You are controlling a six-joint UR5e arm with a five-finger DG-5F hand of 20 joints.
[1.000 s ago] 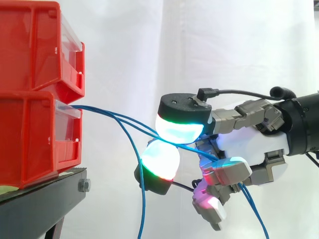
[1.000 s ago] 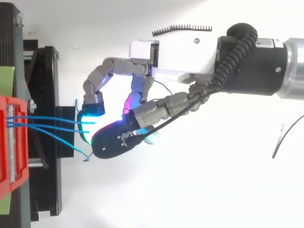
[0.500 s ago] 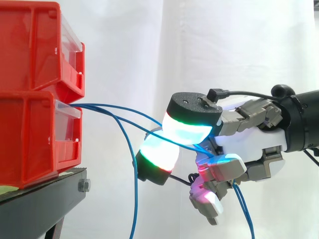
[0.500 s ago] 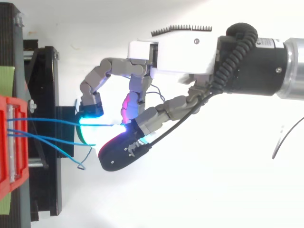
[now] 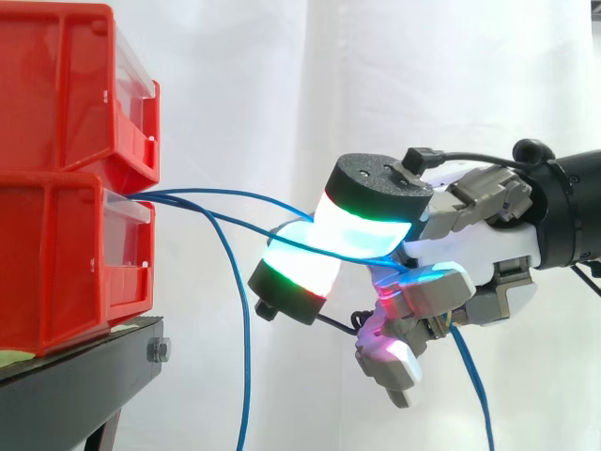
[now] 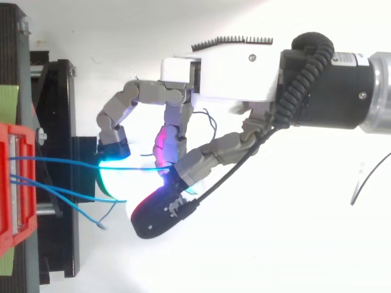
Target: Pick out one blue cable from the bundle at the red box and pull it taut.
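Presently, a lower red bin [image 5: 56, 263] was noted resting on a black stand [image 5: 84, 376] at the left of the side view, with an upper red bin [image 5: 56, 85] stacked on it, both before a white curtain [image 5: 235, 75]. Blue cables were seen to issue from the front of the lower red bin. The hand [image 5: 479, 254] was observed to the right of the bins, apart from them, with its fingers curled and its glowing fingertips [image 5: 362, 225] directed toward the bins. A blue cable [image 6: 61, 160] was found pinched between the upper cyan pad and the lower white pad. In the top view it was recorded as running nearly straight from the bin to the pads. A second blue strand [image 6: 67, 191] was traced from the same bin to the hand, just beside the first; whether it also lay within the pinch could not be determined. A third strand [image 5: 246, 357] was seen to hang slack from the bin front, down past the stand's edge. A trailing length of cable [image 5: 474, 376] was noted dropping from beneath the palm.
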